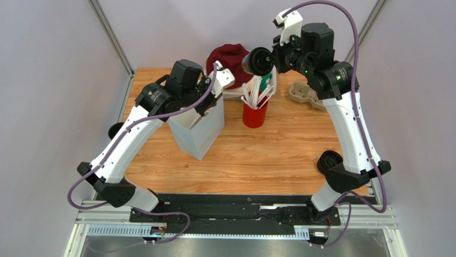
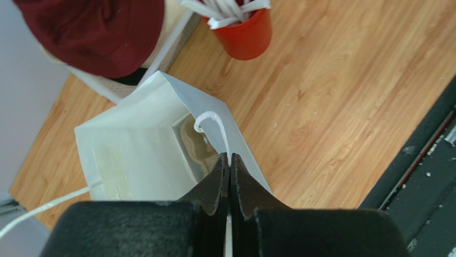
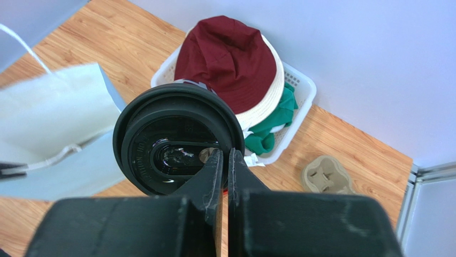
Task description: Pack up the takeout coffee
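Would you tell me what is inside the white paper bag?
Low in the bag lies a tan cardboard piece; the left gripper and the bag's walls hide the rest.

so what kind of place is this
Probably a robot lab cell staged for takeout packing: arms bolted to a wooden table, plain partition walls, a paper bag and cup carrier as props.

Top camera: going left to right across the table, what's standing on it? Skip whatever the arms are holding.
Dark round item at the left edge → white paper bag → maroon hat → red cup with straws → cardboard cup carrier → black round item near the right edge.
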Tool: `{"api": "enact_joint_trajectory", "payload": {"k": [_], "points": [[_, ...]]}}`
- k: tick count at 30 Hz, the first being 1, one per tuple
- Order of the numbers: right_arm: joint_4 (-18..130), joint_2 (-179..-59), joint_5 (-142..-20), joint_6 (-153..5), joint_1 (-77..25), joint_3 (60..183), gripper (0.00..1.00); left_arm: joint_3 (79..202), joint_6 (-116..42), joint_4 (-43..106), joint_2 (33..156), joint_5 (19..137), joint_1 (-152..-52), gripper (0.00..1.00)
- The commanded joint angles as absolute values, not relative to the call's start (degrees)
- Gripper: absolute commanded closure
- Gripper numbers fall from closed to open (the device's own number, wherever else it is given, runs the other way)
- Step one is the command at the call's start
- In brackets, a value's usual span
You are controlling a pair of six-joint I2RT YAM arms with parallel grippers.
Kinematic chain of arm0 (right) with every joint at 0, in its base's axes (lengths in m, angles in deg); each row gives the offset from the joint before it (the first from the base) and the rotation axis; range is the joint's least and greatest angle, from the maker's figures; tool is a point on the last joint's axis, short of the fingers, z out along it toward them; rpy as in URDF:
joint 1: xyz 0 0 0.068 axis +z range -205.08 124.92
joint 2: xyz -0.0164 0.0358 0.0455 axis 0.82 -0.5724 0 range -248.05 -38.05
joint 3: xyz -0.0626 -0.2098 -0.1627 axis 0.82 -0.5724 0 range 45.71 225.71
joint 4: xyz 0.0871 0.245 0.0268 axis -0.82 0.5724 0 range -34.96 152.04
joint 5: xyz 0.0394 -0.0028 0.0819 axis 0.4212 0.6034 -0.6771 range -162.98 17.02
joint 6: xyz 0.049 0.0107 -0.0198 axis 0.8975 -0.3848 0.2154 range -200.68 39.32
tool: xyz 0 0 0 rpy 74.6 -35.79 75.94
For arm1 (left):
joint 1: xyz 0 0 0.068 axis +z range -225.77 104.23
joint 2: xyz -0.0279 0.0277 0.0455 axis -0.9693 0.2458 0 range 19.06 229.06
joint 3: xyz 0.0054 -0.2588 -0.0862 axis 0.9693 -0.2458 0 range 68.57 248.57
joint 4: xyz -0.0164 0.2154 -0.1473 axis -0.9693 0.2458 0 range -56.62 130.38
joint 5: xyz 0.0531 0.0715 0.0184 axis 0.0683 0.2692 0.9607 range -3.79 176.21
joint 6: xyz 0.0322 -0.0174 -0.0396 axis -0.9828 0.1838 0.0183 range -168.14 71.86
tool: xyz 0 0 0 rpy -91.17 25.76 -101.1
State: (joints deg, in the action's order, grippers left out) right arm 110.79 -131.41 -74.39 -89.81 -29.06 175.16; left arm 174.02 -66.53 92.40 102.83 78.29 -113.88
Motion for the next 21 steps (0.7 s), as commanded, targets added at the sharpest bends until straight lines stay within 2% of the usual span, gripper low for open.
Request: {"api": "enact_joint_trajectory", "payload": {"k": [1,15,16,17,20,21], "points": [[108.2,-131.7,-76.1,-87.2,-28.0,177.8,1.00,175.9,-64.3,92.5,101.0,76.1,-117.3,1.00],[114.1,-132.8,-76.4,-87.4,-22.8,179.9,1.00,182.0,-63.3,95.0,105.5,72.7,-124.8,0.98],[114.5,-132.9,-76.5,-87.3,-22.5,180.0,1.00,182.2,-63.3,95.1,105.8,72.6,-125.0,0.94],[115.3,-132.8,-76.7,-87.0,-21.9,179.8,1.00,182.5,-63.3,95.1,106.0,72.6,-125.2,0.79],[116.0,-132.0,-77.4,-87.0,-20.5,177.6,1.00,182.4,-63.2,94.9,106.3,71.9,-125.4,0.46],[116.2,-131.8,-77.5,-86.9,-20.2,177.1,1.00,182.5,-63.3,95.0,106.4,71.8,-125.4,0.41]]}}
